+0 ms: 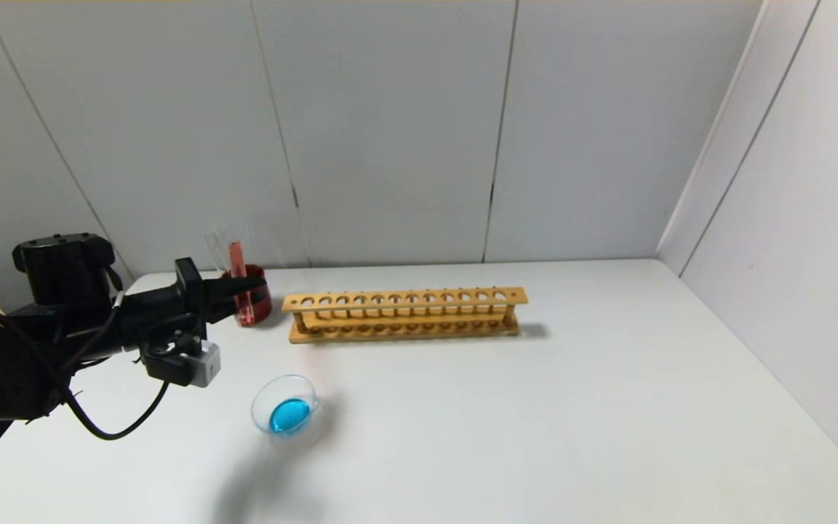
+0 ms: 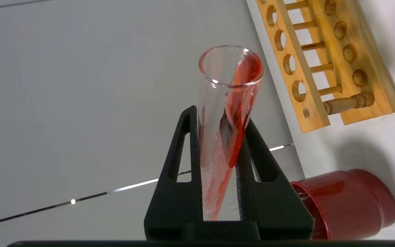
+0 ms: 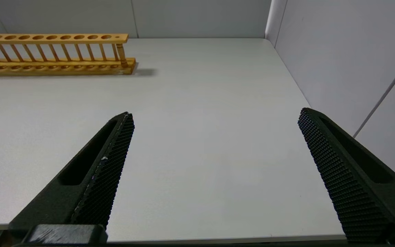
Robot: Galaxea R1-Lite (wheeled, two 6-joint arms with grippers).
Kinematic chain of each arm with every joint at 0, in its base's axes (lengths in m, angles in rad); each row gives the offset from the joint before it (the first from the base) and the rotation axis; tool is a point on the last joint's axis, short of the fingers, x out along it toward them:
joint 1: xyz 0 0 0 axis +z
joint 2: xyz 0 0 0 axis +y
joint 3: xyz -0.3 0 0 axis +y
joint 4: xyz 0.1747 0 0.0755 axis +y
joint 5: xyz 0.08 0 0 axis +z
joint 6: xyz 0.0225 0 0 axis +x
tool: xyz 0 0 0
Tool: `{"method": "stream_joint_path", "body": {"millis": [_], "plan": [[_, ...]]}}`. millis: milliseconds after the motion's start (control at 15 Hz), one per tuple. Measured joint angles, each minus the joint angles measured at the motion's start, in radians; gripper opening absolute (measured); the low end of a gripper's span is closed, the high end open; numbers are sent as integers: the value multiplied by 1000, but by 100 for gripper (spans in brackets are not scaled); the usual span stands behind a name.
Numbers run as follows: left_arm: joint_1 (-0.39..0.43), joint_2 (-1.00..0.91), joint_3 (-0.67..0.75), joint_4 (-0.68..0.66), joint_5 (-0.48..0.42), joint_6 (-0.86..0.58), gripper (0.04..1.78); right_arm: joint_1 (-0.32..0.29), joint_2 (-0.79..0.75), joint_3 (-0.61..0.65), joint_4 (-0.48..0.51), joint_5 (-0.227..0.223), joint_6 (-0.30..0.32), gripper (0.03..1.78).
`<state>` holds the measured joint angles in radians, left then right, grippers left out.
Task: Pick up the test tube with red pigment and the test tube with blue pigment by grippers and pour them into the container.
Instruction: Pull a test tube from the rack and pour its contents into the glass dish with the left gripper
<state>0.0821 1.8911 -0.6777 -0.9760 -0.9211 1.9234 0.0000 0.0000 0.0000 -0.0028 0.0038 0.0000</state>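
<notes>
My left gripper [image 1: 255,284] is shut on the test tube with red pigment [image 1: 238,280] and holds it roughly upright at the back left, just in front of the dark red cup [image 1: 262,302]. In the left wrist view the tube [image 2: 228,89] sits between the black fingers [image 2: 183,147], with red liquid streaked along its inner wall up to the mouth. The container [image 1: 286,407], a low clear beaker, stands on the table nearer the front and holds blue liquid. No tube with blue liquid shows. My right gripper [image 3: 215,113] is open and empty over the table's front right.
A long wooden tube rack [image 1: 404,313] with empty holes stands at the back middle; it also shows in the left wrist view [image 2: 324,58] and the right wrist view [image 3: 53,55]. Colourless clear tubes [image 1: 215,247] lean in the red cup [image 2: 348,202]. Walls close the back and right.
</notes>
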Motion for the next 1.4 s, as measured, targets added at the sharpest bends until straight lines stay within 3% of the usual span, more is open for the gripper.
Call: {"method": "stream_joint_path", "body": {"millis": [1400], "plan": [[-14, 27, -6, 19, 26, 15, 32, 0, 0, 0, 0, 0, 0, 175]]}}
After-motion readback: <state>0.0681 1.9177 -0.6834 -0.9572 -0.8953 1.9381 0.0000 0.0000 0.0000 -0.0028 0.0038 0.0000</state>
